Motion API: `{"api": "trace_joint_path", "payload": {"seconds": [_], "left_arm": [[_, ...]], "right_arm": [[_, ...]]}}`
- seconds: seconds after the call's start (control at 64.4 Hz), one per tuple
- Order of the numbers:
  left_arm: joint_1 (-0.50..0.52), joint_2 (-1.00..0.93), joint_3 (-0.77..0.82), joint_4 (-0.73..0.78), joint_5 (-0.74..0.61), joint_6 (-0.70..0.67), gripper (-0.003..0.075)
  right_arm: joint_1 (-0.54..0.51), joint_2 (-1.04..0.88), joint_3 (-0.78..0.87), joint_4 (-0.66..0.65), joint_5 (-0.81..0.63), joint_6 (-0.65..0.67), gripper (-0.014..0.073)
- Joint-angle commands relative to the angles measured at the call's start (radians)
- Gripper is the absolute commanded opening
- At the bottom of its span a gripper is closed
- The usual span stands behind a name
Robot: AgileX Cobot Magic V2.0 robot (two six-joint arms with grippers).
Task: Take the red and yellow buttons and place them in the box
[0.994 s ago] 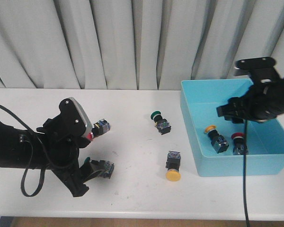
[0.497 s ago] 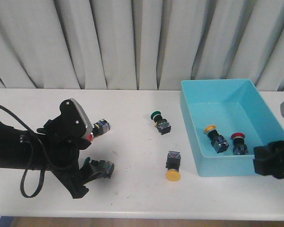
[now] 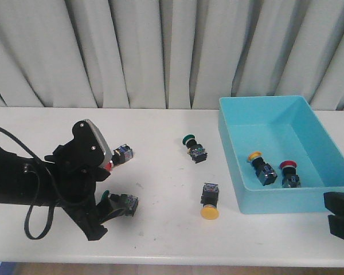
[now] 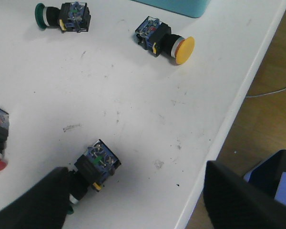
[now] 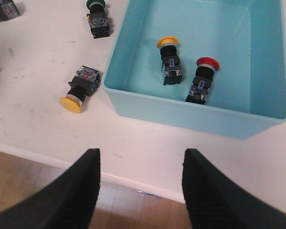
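Observation:
The turquoise box [image 3: 230, 150] stands at the right, holding one yellow button [image 3: 259, 163] and one red button [image 3: 288, 172]. Another yellow button [image 3: 209, 204] lies on the table left of the box. A red button [image 3: 118, 157] lies by my left arm. My left gripper [image 4: 133, 205] is open low over the table's front left, its one finger [image 4: 31, 202] beside a green-capped button [image 4: 96, 164]. My right gripper [image 5: 140, 191] is open and empty over the table's front edge, in front of the box [image 5: 181, 112].
A second green-capped button [image 3: 194, 148] lies mid-table, behind the loose yellow one. The table's front edge [image 4: 238, 100] runs close to my left gripper, with floor beyond. Grey curtains hang behind the table.
My right arm has left the space above the box and moved to the front right corner, near the table edge. The left arm and all buttons stayed put.

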Motion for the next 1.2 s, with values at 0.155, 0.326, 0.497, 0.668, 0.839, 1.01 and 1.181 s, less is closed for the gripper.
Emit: {"api": "trace_joint_path", "payload": {"seconds": [0.155, 0.326, 0.497, 0.668, 0.839, 1.01, 1.181], "left_arm": [[0.0, -0.029, -0.026, -0.027, -0.024, -0.011, 0.0552], [0.0, -0.029, -0.026, -0.035, -0.026, -0.011, 0.0517], [0.0, -0.029, -0.026, -0.035, -0.023, -0.011, 0.035], [0.0, -0.029, -0.026, -0.035, -0.023, -0.011, 0.0157], [0.0, -0.029, -0.026, -0.035, -0.02, -0.011, -0.0009], [0.0, -0.029, -0.026, -0.035, -0.015, -0.011, -0.0007], [0.0, -0.029, -0.026, -0.035, -0.015, -0.011, -0.0007]], "right_arm": [[0.0, -0.005, -0.026, 0.002, -0.06, -0.001, 0.0357], [0.0, -0.005, -0.026, 0.002, -0.063, -0.001, 0.0274], [0.0, -0.005, -0.026, 0.005, -0.062, -0.001, 0.0133], [0.0, -0.005, -0.026, 0.005, -0.059, -0.001, 0.0012], [0.0, -0.005, -0.026, 0.006, -0.06, -0.001, -0.0007], [0.0, -0.005, -0.026, 0.006, -0.043, 0.0, -0.0008], [0.0, -0.005, -0.026, 0.006, -0.043, 0.0, -0.0008]]}}
